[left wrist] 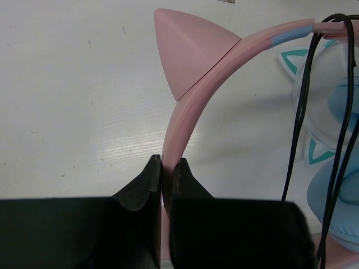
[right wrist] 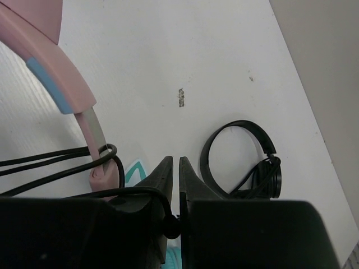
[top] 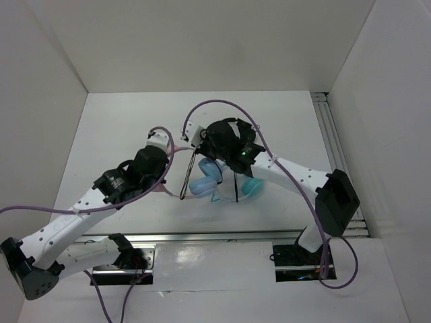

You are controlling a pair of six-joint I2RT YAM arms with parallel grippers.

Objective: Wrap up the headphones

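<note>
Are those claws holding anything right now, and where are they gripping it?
The left claw clamps the pink headband below its cat ear; the right claw looks to be pinching the thin black cable.

The headphones [top: 207,180] are held up over the middle of the table [top: 121,134], pink headband [left wrist: 188,106] and cat ear [left wrist: 188,50] arching, thin black cable [left wrist: 297,123] looping over the band beside light blue ear cups [left wrist: 343,168].
</note>
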